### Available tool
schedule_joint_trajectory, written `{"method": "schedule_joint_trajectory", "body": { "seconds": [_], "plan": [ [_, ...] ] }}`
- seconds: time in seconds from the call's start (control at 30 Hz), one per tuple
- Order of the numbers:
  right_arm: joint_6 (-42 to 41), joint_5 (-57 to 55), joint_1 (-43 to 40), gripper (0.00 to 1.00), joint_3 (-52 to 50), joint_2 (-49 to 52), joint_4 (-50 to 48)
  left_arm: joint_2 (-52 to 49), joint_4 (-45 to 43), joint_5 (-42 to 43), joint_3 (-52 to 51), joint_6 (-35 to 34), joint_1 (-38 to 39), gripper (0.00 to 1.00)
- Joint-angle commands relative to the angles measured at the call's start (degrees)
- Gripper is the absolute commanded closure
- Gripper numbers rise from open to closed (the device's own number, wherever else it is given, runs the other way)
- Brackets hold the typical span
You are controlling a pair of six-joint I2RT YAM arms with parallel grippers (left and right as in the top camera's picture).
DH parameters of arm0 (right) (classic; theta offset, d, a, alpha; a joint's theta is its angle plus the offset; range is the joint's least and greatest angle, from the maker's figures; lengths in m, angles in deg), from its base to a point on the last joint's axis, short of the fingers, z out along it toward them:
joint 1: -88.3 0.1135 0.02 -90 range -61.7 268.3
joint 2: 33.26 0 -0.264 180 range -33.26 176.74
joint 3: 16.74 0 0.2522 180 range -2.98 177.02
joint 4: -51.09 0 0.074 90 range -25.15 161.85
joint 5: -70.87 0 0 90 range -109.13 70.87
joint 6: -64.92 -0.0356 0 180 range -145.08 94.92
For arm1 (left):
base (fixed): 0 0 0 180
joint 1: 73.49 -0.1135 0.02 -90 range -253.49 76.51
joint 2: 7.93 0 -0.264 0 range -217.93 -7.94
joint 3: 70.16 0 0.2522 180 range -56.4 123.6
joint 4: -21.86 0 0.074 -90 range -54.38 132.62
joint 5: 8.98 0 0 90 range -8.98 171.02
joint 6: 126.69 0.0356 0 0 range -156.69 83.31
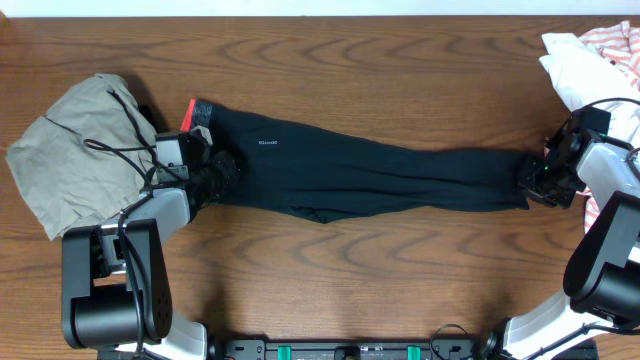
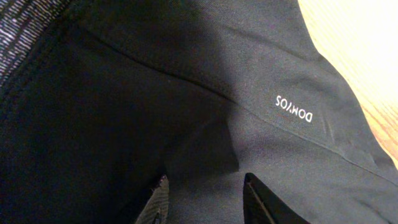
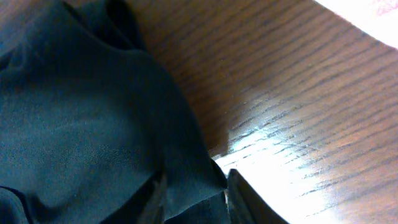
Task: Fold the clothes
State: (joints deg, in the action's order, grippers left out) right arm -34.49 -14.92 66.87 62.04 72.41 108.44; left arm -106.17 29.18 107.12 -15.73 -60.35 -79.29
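The overhead camera looked straight down on the whole counter (image 1: 400, 60). Each wrist camera sat close over the leggings (image 1: 380, 170), left at the waist, right at the ankles

leggings (image 1: 380, 170) stretched across table (image 1: 350, 60), drawstring garment (image 1: 70, 150) left, striped garments (image 1: 600, 50) right

Khaki garment (image 1: 70, 150); striped garments (image 1: 595, 50)

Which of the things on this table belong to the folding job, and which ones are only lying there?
For the job: black leggings; left fingers and right fingers, cloth between them.
Only lying about: khaki-grey garment; white and red-striped garments.
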Motion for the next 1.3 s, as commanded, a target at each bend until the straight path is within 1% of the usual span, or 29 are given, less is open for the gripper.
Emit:
{"method": "schedule_joint_trajectory", "body": {
  "seconds": [0.0, 0.07, 0.13, 0.17, 0.33, 0.5, 0.63, 0.73, 0.87, 1.1, 1.2, 1.27],
  "plan": [
    [0.7, 0.8, -0.1, 0.78, -0.3, -0.7, -0.1, -0.9, 1.7, -2.8, -1.0, 1.0, -0.2, 0.60],
    [0.7, 0.8, -0.1, 0.84, -0.3, -0.7, -0.1, -0.9, 1.7, -2.8, -1.0, 0.9, -0.2, 0.60],
    [1.0, 1.5, -0.1, 0.95, -0.3, -0.7, -0.1, -0.9, 1.7, -2.8, -1.0, 0.9, -0.2, 0.60],
    [2.0, 2.7, -0.2, 0.99, -0.3, -0.7, -0.2, -0.9, 1.7, -2.8, -1.0, 1.0, -0.2, 0.60],
    [5.5, 9.4, -0.2, 0.99, 0.3, -2.5, 2.0, -0.9, 1.7, -2.8, -1.0, 1.0, -0.2, 0.60],
    [5.9, 9.3, -0.6, 0.99, 2.6, -9.3, 8.4, -0.9, 1.7, -2.8, -1.0, 1.0, -0.2, 0.60],
    [5.8, 9.4, -2.8, 0.99, 3.6, -15.5, 11.6, -0.9, 1.7, -2.8, -1.0, 1.0, -0.2, 0.60],
    [5.9, 9.3, -4.8, 0.98, 3.6, -18.2, 12.9, -0.9, 1.7, -2.8, -1.0, 1.0, -0.2, 0.59],
    [6.7, 9.0, -6.6, 0.98, 3.5, -18.3, 14.2, -0.9, 1.7, -2.8, -1.0, 1.0, -0.2, 0.60],
    [6.7, 6.7, -6.7, 0.97, 3.3, -16.7, 14.0, -0.9, 1.7, -2.8, -1.0, 1.0, -0.2, 0.60],
    [6.7, 6.5, -6.7, 0.91, 3.3, -16.3, 14.0, -0.9, 1.7, -2.8, -1.0, 1.0, -0.2, 0.60],
    [6.7, 6.5, -6.7, 0.82, 3.3, -16.2, 14.0, -0.9, 1.7, -2.8, -1.0, 1.0, -0.2, 0.59]
  ]
}}
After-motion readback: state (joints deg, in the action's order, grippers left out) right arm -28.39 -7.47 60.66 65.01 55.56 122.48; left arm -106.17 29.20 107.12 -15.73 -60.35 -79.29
